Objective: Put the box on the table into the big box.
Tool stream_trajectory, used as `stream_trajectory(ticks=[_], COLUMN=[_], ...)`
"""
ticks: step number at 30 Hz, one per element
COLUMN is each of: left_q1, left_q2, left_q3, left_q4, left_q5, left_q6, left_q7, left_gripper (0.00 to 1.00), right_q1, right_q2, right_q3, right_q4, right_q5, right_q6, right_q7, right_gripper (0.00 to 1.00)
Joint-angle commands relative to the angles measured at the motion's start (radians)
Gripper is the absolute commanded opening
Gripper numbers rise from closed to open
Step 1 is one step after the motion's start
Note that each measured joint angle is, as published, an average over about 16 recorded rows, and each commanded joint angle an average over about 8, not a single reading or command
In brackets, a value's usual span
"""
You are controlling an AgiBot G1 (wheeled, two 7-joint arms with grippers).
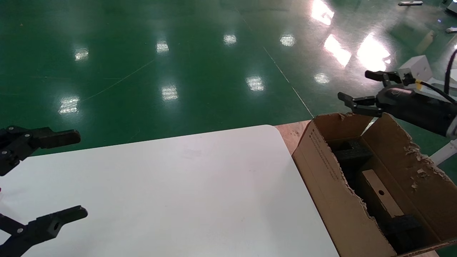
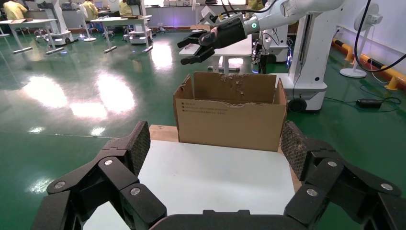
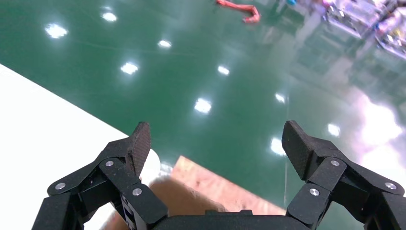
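Observation:
The small oblong brown box [image 1: 381,198] with a round hole lies inside the big torn carton [image 1: 334,185], between black foam blocks [image 1: 351,150]. The carton stands to the right of the white table [image 1: 178,192] and also shows in the left wrist view [image 2: 229,112]. My right gripper [image 1: 358,91] is open and empty, held above the carton's far rim; it shows in the left wrist view [image 2: 191,48] and in the right wrist view [image 3: 213,143]. My left gripper [image 1: 76,175] is open and empty over the table's left end, as its wrist view [image 2: 215,143] shows.
A wooden board [image 1: 292,132] lies under the carton at the table's far right corner. Green shiny floor surrounds the table. Another white robot base [image 2: 311,57] and work tables stand beyond the carton in the left wrist view.

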Motion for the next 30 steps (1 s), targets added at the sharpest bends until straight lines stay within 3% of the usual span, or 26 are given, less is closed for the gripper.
stream_trajectory(ticks=[1, 30], left_q1=[0.000, 0.000], left_q2=[0.000, 0.000], left_q3=[0.000, 0.000], left_q4=[0.000, 0.000], left_q5=[0.000, 0.000], left_q6=[0.000, 0.000], left_q7=[0.000, 0.000], left_gripper=[1.00, 1.00], right_q1=[-0.008, -0.326], right_q2=[0.001, 0.034], right_q3=[0.008, 0.359], right_q4=[0.019, 0.852], right_q5=[-0.002, -0.075], right_q6=[0.001, 0.014], right_q7=[0.010, 0.416], right_gripper=[1.00, 1.00])
